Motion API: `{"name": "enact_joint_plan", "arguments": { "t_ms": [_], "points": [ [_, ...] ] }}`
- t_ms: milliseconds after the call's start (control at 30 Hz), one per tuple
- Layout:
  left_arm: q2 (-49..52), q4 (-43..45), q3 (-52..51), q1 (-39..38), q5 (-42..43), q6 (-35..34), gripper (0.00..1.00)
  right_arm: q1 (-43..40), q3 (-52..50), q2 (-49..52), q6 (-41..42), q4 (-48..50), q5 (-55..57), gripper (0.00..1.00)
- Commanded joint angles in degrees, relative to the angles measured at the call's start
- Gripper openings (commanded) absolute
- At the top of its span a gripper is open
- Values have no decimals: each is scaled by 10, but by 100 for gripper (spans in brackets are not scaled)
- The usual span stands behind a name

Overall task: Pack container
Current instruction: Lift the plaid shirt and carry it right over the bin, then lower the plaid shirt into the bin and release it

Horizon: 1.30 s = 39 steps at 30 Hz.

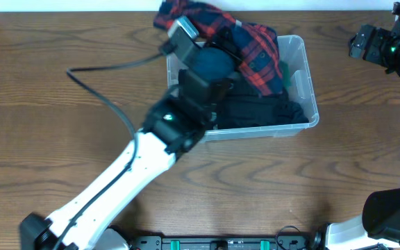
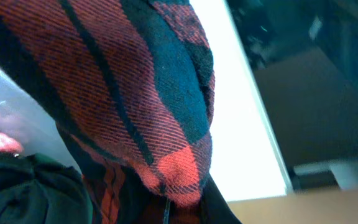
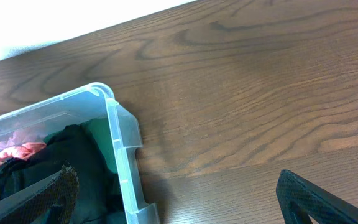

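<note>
**Plaid shirt half in, tucking under way**

Overhead: clear container (image 1: pixel 312 94) on the wooden table (image 1: pixel 47 48), already filled with dark garments (image 1: pixel 262 111). Heaped on top, a red-and-blue plaid shirt (image 1: pixel 255 48), spilling over the container's far rim. At the container's far left corner, the left gripper (image 1: pixel 184 35), buried among the plaid folds, fingertips hidden. Off the container's right end and well apart from it, the right gripper (image 1: pixel 360 43), released and empty.

Left wrist: plaid shirt (image 2: pixel 104 74) pressed close to the lens, dark cloth below it, a strip of the container's clear wall (image 2: pixel 5 93) at the left. Clenched tight. Clamped on the shirt, not merely closed beside it.

Right wrist: one corner of the container (image 3: pixel 114 118), green and dark cloth inside. Both fingers (image 3: pixel 48 196) spread wide around nothing.

Judged a late packing step, with the last garment only partly inside. Next move calls for drawing the overhanging plaid inward across the far rim, pressing it down within the walls, then letting go. Worth minding that a light container may drag along.
</note>
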Motion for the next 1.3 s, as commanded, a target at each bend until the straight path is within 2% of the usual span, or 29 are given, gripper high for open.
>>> {"name": "enact_joint_plan", "arguments": {
  "t_ms": [0, 133, 300, 633, 967, 1133, 1267],
  "points": [
    [48, 20, 7, -5, -98, -122, 6, -2, 7, 6, 7, 0, 0, 99],
    [98, 63, 7, -5, -72, -172, 6, -2, 7, 6, 7, -1, 0, 99],
    [137, 117, 7, -7, -64, -176, 6, -2, 7, 6, 7, 0, 0, 99],
    [143, 125, 7, -11, -56, -180, 6, -2, 7, 6, 7, -1, 0, 99],
    [137, 96, 7, -40, -61, -179, 6, -2, 7, 6, 7, -1, 0, 99],
    [116, 16, 7, -67, -136, -180, 6, -2, 7, 6, 7, -1, 0, 99],
    [102, 15, 7, -82, -172, -180, 6, -2, 7, 6, 7, 0, 0, 99]
  ]
}}
